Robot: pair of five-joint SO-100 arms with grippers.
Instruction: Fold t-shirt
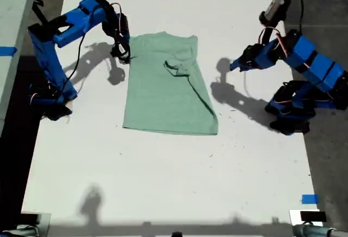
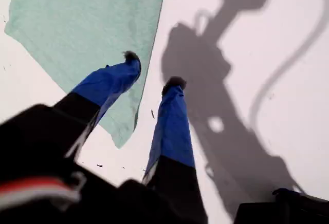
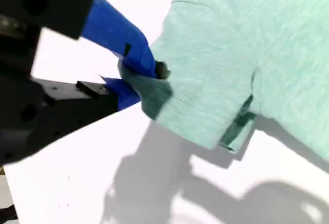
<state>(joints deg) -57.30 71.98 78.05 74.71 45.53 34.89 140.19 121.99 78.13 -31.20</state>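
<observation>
While the t-shirt (image 1: 166, 87) lies partly folded at the middle of the white table (image 1: 163, 182), my second gripper (image 1: 124, 53), at its ten o'clock in the exterior view, pinches a sleeve edge; at three o'clock, my first gripper (image 1: 235, 66) hovers spread, clear of the cloth.
</observation>
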